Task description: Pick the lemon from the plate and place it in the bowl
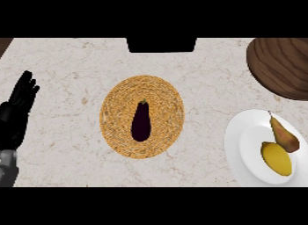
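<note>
Left hand (13, 110) rests released, fingers straight; one lemon (276, 159) and one pear (284, 133) share one plate (242, 145).

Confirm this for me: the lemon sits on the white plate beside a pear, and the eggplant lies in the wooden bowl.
Not quite. The head view shows the eggplant on the woven mat, not in the wooden bowl. The lemon does sit on the white plate beside the pear.

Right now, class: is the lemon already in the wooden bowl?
No, the lemon lies on the white plate beside a pear, apart from the wooden bowl.
</note>
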Controlling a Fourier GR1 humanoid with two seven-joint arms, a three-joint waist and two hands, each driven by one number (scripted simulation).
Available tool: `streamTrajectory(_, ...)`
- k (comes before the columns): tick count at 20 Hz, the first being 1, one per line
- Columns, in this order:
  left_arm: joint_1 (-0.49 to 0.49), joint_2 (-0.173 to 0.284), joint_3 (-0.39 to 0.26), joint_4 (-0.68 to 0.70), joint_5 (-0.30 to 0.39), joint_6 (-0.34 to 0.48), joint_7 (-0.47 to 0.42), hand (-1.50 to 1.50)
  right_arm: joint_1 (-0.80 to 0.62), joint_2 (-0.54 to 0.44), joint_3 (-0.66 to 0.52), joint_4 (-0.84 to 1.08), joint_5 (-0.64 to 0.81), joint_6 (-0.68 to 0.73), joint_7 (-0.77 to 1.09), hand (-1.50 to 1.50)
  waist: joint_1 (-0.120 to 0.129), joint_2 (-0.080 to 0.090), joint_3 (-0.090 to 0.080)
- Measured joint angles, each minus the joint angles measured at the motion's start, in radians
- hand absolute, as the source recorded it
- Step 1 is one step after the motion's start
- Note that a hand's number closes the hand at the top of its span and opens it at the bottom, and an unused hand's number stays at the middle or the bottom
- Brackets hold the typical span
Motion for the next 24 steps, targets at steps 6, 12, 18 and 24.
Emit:
streamTrajectory(6,-0.014,-0.024,0.0,0.014,-0.016,-0.014,-0.011,0.0,-0.098,-0.117,0.0,-0.061,0.004,0.107,0.209,-1.5,0.018,0.004,-0.001)
streamTrajectory(12,-0.034,-0.042,-0.011,0.012,-0.03,-0.019,0.004,0.0,-0.2,-0.234,0.121,-0.042,0.07,0.215,0.365,-1.5,0.036,0.008,0.0)
streamTrajectory(18,-0.035,-0.039,0.013,0.023,-0.031,-0.043,-0.004,0.0,-0.341,-0.246,0.292,0.015,0.113,0.323,0.469,-1.5,0.039,0.008,0.0)
streamTrajectory(24,-0.039,-0.061,0.01,0.01,-0.055,-0.036,0.014,0.0,-0.454,-0.216,0.441,0.074,0.179,0.431,0.555,-1.5,0.036,0.007,0.001)
